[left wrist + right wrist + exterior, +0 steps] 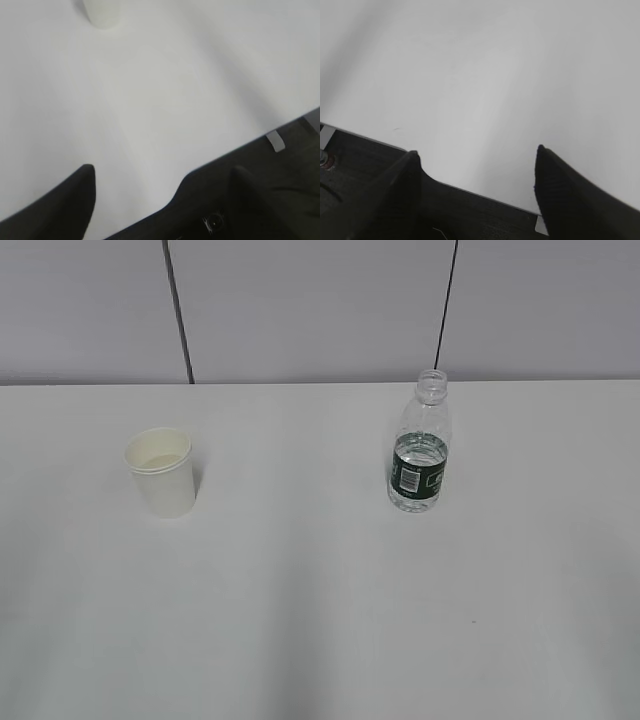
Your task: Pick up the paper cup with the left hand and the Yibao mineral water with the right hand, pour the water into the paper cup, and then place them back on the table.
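The white paper cup (162,472) stands upright on the left of the white table (300,590). The capless Yibao mineral water bottle (419,444), with water up to its dark green label, stands upright to the right of the middle. Neither arm shows in the exterior view. In the left wrist view my left gripper (162,175) is open and empty above the table's near edge; the cup's base (102,12) shows far off at the top. In the right wrist view my right gripper (477,155) is open and empty over the table edge; the bottle is out of that view.
A grey wall with two dark vertical seams (178,310) rises behind the table. The table's near edge and a dark floor (365,160) lie under both grippers. A small white tag (275,141) sits on the edge in the left wrist view.
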Robot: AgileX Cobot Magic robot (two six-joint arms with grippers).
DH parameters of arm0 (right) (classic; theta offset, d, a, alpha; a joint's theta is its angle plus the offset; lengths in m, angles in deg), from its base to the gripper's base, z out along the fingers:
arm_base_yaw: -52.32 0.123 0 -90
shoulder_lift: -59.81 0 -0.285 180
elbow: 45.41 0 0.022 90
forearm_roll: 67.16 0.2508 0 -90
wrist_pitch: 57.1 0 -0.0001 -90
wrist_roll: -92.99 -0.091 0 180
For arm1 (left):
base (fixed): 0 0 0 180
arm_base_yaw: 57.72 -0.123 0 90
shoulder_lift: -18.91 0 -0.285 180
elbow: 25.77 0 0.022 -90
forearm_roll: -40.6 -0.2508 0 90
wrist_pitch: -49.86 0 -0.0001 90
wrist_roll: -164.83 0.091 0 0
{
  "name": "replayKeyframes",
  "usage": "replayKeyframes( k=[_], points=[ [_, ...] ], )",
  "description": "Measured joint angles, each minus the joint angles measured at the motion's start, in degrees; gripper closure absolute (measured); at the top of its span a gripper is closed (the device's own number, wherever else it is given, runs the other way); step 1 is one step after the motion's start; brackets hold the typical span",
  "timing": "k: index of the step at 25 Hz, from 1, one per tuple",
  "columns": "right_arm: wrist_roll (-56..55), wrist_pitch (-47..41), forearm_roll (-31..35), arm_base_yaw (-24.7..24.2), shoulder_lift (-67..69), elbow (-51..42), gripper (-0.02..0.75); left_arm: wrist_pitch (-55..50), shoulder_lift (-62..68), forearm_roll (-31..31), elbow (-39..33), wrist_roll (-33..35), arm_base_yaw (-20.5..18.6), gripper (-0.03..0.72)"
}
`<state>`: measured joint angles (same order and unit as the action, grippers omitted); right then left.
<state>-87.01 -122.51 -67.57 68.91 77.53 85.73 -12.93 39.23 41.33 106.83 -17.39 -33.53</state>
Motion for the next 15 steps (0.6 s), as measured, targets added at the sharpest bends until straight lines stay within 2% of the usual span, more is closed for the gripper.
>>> replayKeyframes(
  k=[9, 11, 15],
  points=[
    [0.0, 0.0, 0.0, -20.1, -1.9, 0.0, 0.218, 0.0, -8.5, 0.0, 0.0, 0.0, -17.9, 0.192],
    [0.0, 0.0, 0.0, -22.2, -4.3, 0.0, 0.218, -0.1, -10.4, 0.0, 0.0, 0.0, -20.2, 0.192],
    [0.0, 0.0, 0.0, -22.9, -10.2, 0.0, 0.218, -0.1, -13.2, 0.0, 0.0, 0.0, -21.3, 0.192]
  ],
)
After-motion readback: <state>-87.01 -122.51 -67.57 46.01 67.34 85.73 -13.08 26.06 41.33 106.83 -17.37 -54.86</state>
